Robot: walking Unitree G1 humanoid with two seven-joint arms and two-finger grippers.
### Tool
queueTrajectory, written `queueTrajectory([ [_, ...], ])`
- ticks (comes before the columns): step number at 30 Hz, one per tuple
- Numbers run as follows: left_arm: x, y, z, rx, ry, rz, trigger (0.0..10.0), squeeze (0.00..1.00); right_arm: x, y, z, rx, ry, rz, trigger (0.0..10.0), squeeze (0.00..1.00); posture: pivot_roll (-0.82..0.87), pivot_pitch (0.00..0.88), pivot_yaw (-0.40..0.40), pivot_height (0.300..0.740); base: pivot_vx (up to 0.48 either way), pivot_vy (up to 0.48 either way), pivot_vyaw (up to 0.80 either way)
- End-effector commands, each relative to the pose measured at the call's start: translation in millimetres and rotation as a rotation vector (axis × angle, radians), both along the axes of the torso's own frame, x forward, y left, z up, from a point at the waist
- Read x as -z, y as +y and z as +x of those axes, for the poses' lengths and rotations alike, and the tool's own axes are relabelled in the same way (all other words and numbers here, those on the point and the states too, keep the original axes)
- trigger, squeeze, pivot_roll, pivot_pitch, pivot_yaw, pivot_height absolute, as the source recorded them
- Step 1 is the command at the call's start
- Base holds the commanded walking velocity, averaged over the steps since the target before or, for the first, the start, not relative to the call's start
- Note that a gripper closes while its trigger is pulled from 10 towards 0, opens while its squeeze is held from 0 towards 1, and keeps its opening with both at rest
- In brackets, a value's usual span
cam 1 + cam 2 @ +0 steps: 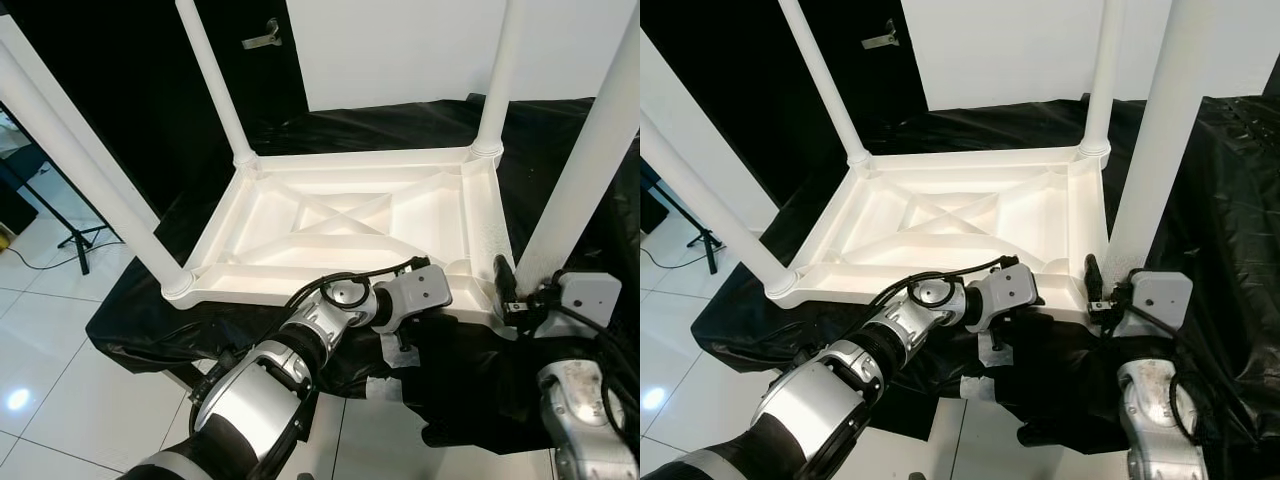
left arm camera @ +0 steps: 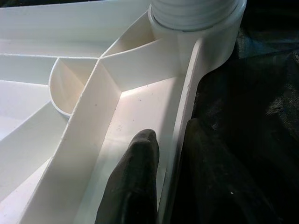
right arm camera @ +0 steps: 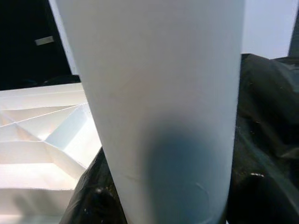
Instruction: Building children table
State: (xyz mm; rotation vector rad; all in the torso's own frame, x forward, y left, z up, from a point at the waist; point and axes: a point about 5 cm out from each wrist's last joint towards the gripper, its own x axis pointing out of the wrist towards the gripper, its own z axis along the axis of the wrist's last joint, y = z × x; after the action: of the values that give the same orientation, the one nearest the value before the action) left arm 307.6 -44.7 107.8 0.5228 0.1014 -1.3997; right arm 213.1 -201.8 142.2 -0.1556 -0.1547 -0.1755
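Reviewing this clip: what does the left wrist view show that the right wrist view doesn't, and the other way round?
Left wrist view alone: the left tool straddling the side wall of the upturned white tabletop, one finger inside the ribbed underside, the other outside against the black cloth, with a threaded leg socket ahead.
Right wrist view alone: a white table leg very close up, and a pale wall behind it.
Shared: the tabletop's ribbed underside and the black cloth.

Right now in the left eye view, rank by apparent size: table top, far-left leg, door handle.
1. table top, upside down on the black cloth
2. far-left leg
3. door handle, smallest, though it is also farthest from the camera.
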Motion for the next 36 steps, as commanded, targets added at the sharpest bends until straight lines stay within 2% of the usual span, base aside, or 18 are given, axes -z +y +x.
queueTrajectory([
  [1,17.5,7.4,-1.1,-0.085,0.058,0.039,10.0,0.0,24.3,-10.3,-12.7,0.103,0.119,0.008,0.0,0.0,-0.05,0.0,0.131,0.74,0.0,0.0,0.0],
  [5,17.9,7.4,-1.3,-0.087,0.059,0.039,10.0,0.0,23.8,-9.0,-10.7,0.124,0.115,-0.016,0.0,0.0,-0.05,0.0,0.129,0.74,0.0,0.0,0.0],
  [6,17.8,6.9,-1.5,-0.087,0.06,0.038,10.0,0.0,24.0,-7.4,-10.0,0.118,0.115,-0.031,10.0,0.0,-0.05,0.0,0.13,0.74,0.0,0.0,0.0],
  [7,17.8,6.9,-1.5,-0.087,0.06,0.038,10.0,0.0,24.0,-7.4,-10.0,0.118,0.115,-0.031,10.0,0.0,-0.05,0.0,0.13,0.74,0.0,0.0,0.0],
  [8,17.7,6.5,-1.6,-0.087,0.06,0.036,10.0,0.0,23.7,-5.6,-8.8,0.103,0.107,-0.041,10.0,1.0,-0.05,0.0,0.13,0.74,0.0,0.0,0.0],
  [13,17.5,5.8,-2.0,-0.085,0.06,0.035,10.0,0.0,21.4,-1.8,-3.6,-0.015,0.105,-0.062,10.0,0.98,-0.06,0.0,0.132,0.74,0.0,0.0,0.0],
  [14,17.6,5.7,-2.0,-0.083,0.06,0.037,10.0,0.0,17.5,1.2,-3.6,-0.105,0.093,-0.109,10.0,0.0,-0.06,0.0,0.135,0.74,0.0,0.0,0.0],
  [18,17.1,5.5,-1.8,-0.082,0.057,0.037,10.0,0.0,11.7,-1.5,-5.1,-0.172,0.076,-0.181,10.0,0.0,-0.06,0.0,0.134,0.74,0.0,0.0,0.0],
  [28,17.7,6.6,-1.8,-0.082,0.06,0.038,10.0,0.0,-3.0,-23.7,0.3,-0.175,0.041,-0.259,10.0,0.0,-0.06,0.0,0.138,0.74,0.0,0.0,0.0],
  [29,17.8,6.8,-1.8,-0.081,0.06,0.04,10.0,0.0,-5.5,-27.0,1.2,-0.183,0.039,-0.266,4.4,0.0,-0.06,0.0,0.138,0.74,0.0,0.0,0.0],
  [31,17.8,6.9,-1.7,-0.08,0.06,0.04,10.0,0.0,-7.0,-29.1,1.6,-0.19,0.037,-0.271,4.4,0.0,-0.06,0.0,0.138,0.74,0.0,0.0,0.0],
  [32,17.6,6.9,-1.6,-0.08,0.059,0.04,10.0,0.0,-7.2,-32.0,2.3,-0.203,0.052,-0.265,0.0,0.0,-0.06,0.0,0.14,0.74,0.0,0.0,0.0],
  [36,17.0,6.5,-1.4,-0.079,0.057,0.04,10.0,0.0,1.1,-32.2,-1.1,-0.288,0.132,-0.234,0.0,0.0,-0.06,0.0,0.14,0.74,0.0,0.0,0.0],
])
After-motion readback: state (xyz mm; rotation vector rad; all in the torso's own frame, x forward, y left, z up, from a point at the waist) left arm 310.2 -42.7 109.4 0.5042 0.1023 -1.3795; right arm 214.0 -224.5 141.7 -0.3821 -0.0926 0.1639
